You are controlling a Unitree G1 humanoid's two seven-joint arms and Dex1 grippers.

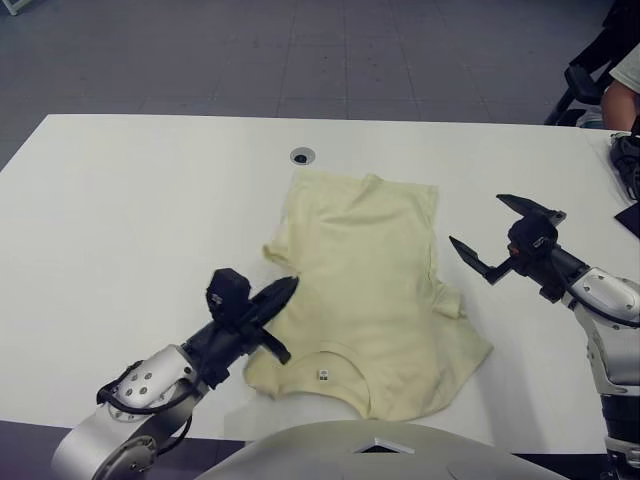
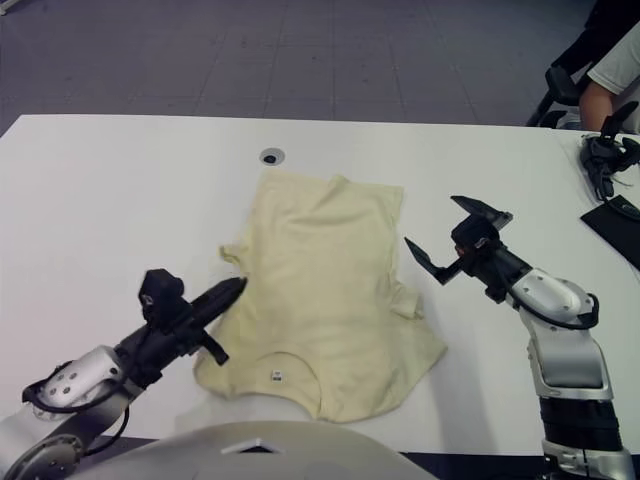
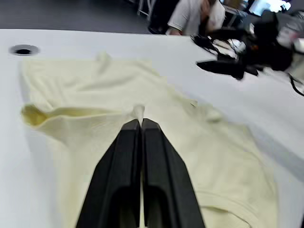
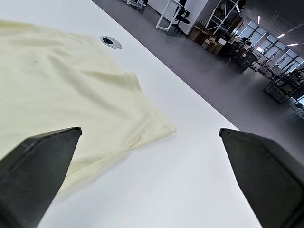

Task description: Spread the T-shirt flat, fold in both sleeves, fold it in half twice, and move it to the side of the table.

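a pale yellow t-shirt [image 1: 370, 290] is lying roughly spread near the middle of a white table [image 1: 120, 220], its collar toward the robot and its hem close to a round cable hole [image 1: 302, 155]. the left gripper [image 1: 285, 288] is sitting at the sleeve on the robot's left, jaws pressed together and pinching a small peak of cloth. the right gripper [image 1: 478, 222] is hovering just beside the shirt's right edge, jaws spread wide.

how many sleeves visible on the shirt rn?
2. Left sleeve at the T-shirt edge by the left gripper; right sleeve on the opposite edge, near the right gripper.
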